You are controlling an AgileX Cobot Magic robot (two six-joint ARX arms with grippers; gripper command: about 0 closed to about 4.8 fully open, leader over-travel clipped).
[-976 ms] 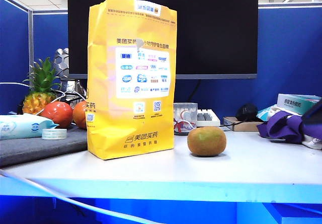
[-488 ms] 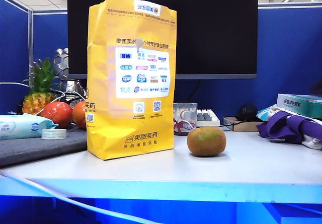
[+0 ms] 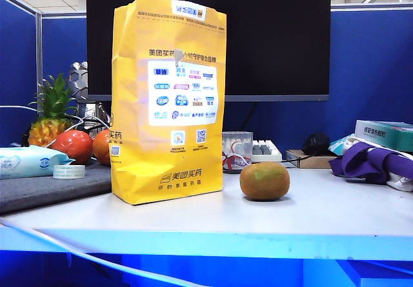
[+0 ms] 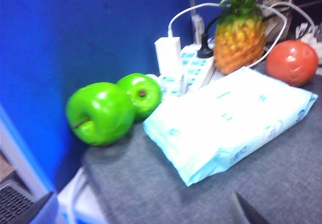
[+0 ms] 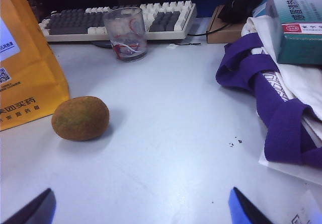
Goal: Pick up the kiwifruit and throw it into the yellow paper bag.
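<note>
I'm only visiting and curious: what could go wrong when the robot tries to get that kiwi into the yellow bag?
The kiwifruit is round and may roll away from the open right gripper on the smooth table. The yellow paper bag stands tall and light, so a throw might tip it or miss its top. The glass behind could get knocked.
</note>
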